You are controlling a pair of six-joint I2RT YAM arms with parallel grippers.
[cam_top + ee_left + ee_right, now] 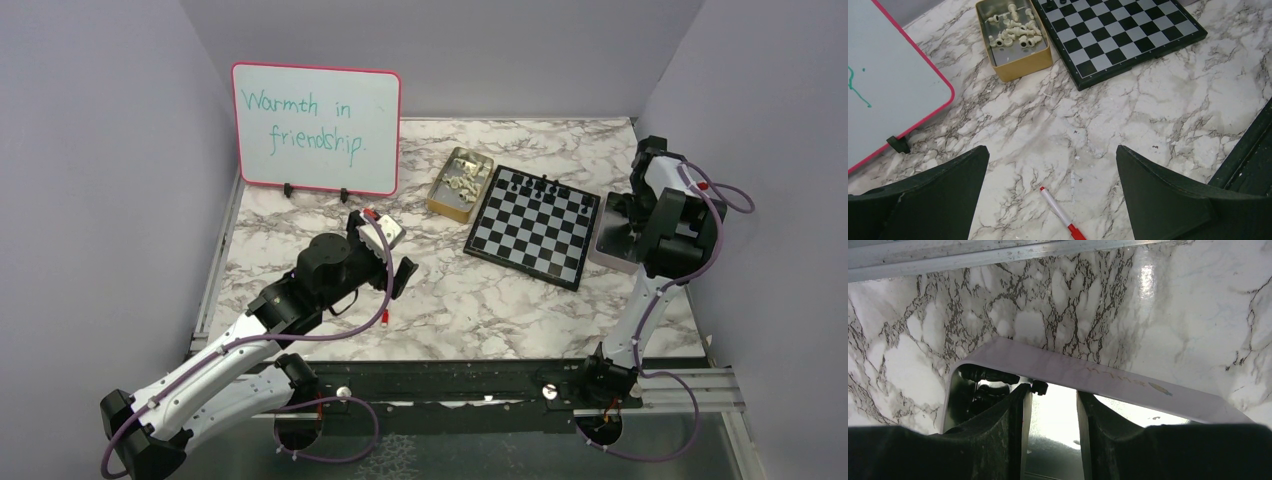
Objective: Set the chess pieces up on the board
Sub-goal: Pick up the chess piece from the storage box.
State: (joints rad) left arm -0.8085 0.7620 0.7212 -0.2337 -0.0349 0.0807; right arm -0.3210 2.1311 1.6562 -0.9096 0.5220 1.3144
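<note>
On the white, grey-veined marble surface point(480, 310), we see the small black-and-silver checked chessboard with a thin black rim point(530, 235) lying right of centre, turned at a slant. A few glossy black chessmen point(541, 184) stand along its far edge; the rest of its squares are bare.

Just beside the board's left corner sits an open gold-coloured rectangular tin point(446, 206) holding a heap of pale cream chessmen point(1015, 32). On the board's right side we find a shallow silvery metal tin point(612, 250), and the right wrist view shows several more black chessmen point(980, 377) lying in its left corner.

The right arm point(665, 215) is bent down over that silvery tin. Its jaws are set a little apart, with a small black chessman and the bright tin floor showing between them. We cannot tell whether they touch the pieces beside them.

The left arm point(330, 270) hangs over open marble well short of the board, its jaws spread wide and holding nothing. A red-and-white pen point(1060, 216) lies on the surface beneath them.

A pink-framed whiteboard with green handwriting point(315, 125) stands at the far left.
</note>
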